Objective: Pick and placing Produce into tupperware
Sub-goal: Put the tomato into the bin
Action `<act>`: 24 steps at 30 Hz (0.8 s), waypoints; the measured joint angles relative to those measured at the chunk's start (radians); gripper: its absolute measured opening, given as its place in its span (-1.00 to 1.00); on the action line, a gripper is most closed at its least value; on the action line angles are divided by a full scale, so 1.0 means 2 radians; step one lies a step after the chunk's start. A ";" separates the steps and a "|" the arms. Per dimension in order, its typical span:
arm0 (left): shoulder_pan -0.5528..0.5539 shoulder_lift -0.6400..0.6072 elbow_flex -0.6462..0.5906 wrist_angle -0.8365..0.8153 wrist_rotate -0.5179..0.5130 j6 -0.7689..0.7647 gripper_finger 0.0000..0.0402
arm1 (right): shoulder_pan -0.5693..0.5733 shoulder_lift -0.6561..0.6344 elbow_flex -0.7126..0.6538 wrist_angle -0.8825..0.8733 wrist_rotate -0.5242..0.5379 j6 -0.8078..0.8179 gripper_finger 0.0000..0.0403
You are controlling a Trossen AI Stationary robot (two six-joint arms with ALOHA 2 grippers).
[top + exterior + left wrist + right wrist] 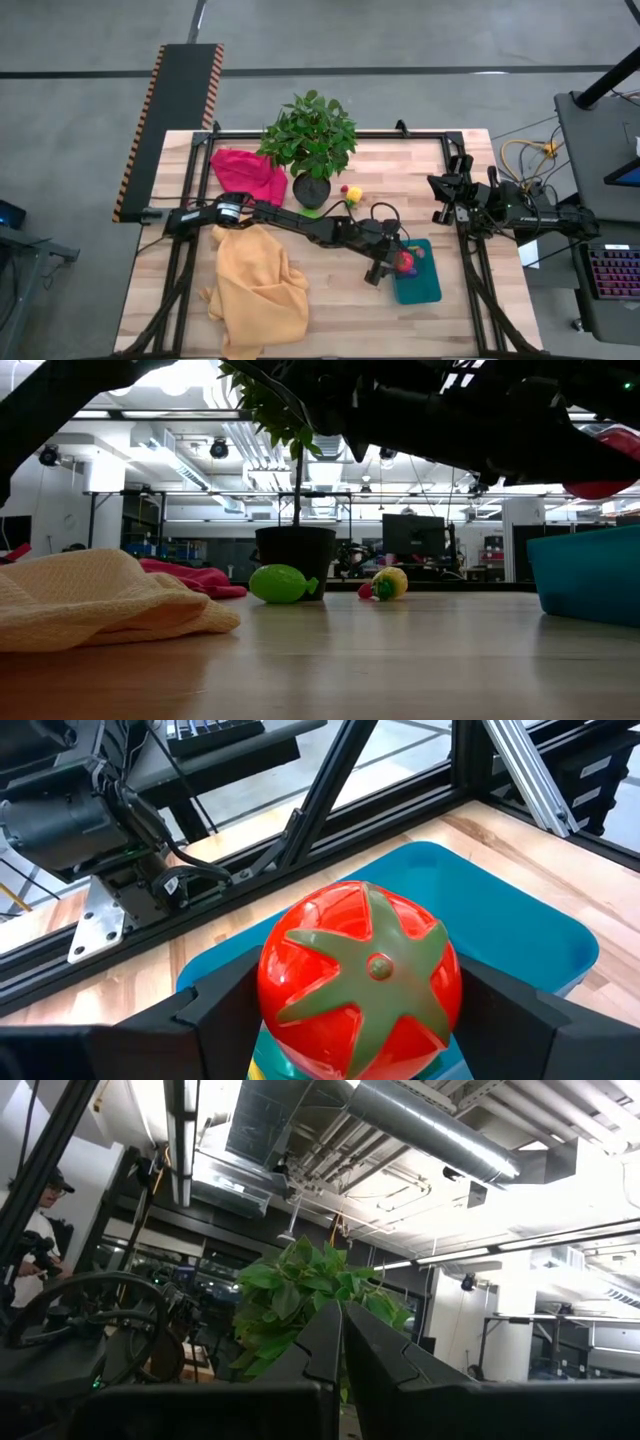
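My left gripper point(400, 264) hangs over the teal tupperware point(420, 285) near the table's right edge, shut on a red toy tomato point(360, 982) with a green star-shaped stem. A green fruit point(280, 583) and a yellow-and-red piece point(388, 584) lie on the table by the plant pot point(295, 558). My right gripper point(338, 1342) waits at the right edge, shut, pointing upward with nothing in it. My left gripper pinches the tomato's two opposite sides point(272, 990) between its two fingers point(215, 1010), the green stem facing the wrist camera. The fingers slant slightly down toward the table's right side. The tomato hangs lifted clear above the tupperware's inside point(470, 920).
A leafy potted plant point(312, 140) stands at the far middle. A pink cloth point(247, 175) lies beside it and a yellow cloth point(258, 290) covers the near left. Bare wood lies in the near middle. The dark frame rail point(330, 815) runs beyond the tupperware.
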 joint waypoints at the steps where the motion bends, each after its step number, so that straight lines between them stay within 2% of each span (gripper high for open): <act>1: 0.000 0.000 0.000 0.000 0.000 -0.001 0.31 | 0.000 0.000 0.000 0.000 0.000 0.000 -0.96; 13: -0.001 0.000 0.005 0.018 0.000 -0.001 0.31 | 0.000 0.000 0.000 0.001 0.000 0.000 -0.96; 24: -0.001 0.024 0.008 0.031 0.000 -0.001 0.31 | 0.000 0.000 0.000 0.000 0.000 0.000 -0.96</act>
